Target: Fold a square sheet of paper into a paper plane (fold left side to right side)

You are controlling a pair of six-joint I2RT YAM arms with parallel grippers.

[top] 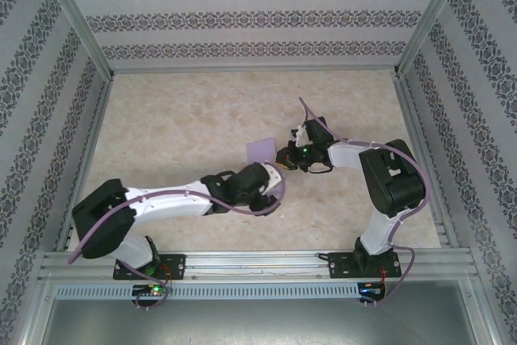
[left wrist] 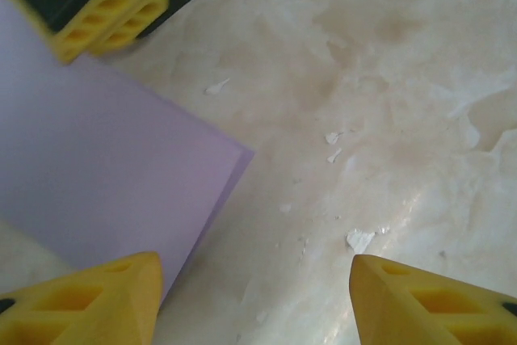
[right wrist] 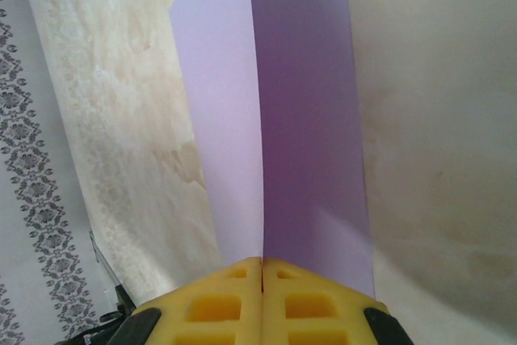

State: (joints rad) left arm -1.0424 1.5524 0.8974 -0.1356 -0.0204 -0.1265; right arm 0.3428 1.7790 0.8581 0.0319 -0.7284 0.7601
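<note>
My right fingers [right wrist: 279, 288] pinch edge of square sheet of paper [right wrist: 307, 143]; my left fingers [left wrist: 97, 300] spread beside it. Paper thin, light, floppy, likely creases easily: grip edges.

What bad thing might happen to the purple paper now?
1. The right gripper pinches the square sheet of paper by one end only, and the left gripper is open, so the sheet might swing or slip out.
2. One left finger sits right at the paper's edge; moving in, it may snag and crumple it.
3. The two halves stand apart at the crease, so the fold could spring open.
</note>
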